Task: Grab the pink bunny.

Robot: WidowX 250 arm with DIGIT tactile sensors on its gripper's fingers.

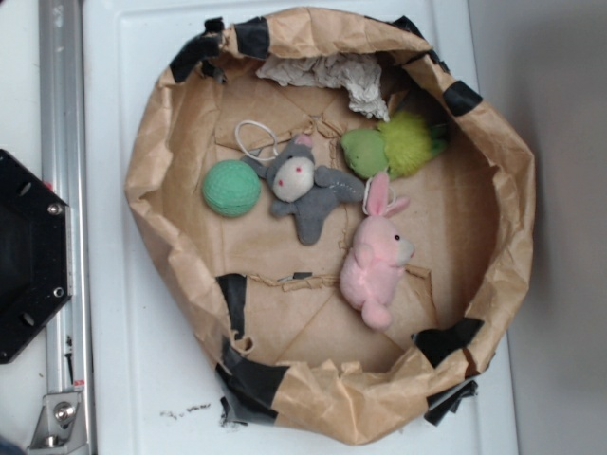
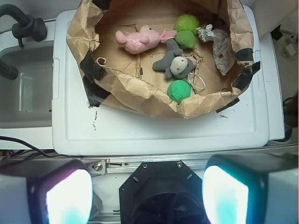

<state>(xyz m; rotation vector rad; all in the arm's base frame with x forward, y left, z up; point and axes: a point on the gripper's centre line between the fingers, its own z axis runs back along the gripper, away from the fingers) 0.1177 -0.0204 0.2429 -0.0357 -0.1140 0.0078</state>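
The pink bunny (image 1: 377,265) lies on its side at the right of the brown paper bowl (image 1: 332,403), ears pointing at the fuzzy green-yellow toy (image 1: 394,147). In the wrist view the bunny (image 2: 140,39) lies at the far left of the bowl (image 2: 140,93). My gripper (image 2: 147,196) hangs well short of the bowl, over the black robot base, and is open. Its two lit fingers (image 2: 67,198) stand wide apart with nothing between them. The exterior view does not show the gripper.
A grey plush (image 1: 302,185) and a green knitted ball (image 1: 230,188) lie left of the bunny. Crumpled white paper (image 1: 322,74) sits at the bowl's back. The bowl rests on a white lid (image 1: 123,332). A metal rail (image 1: 62,114) and the black base (image 1: 28,256) are at left.
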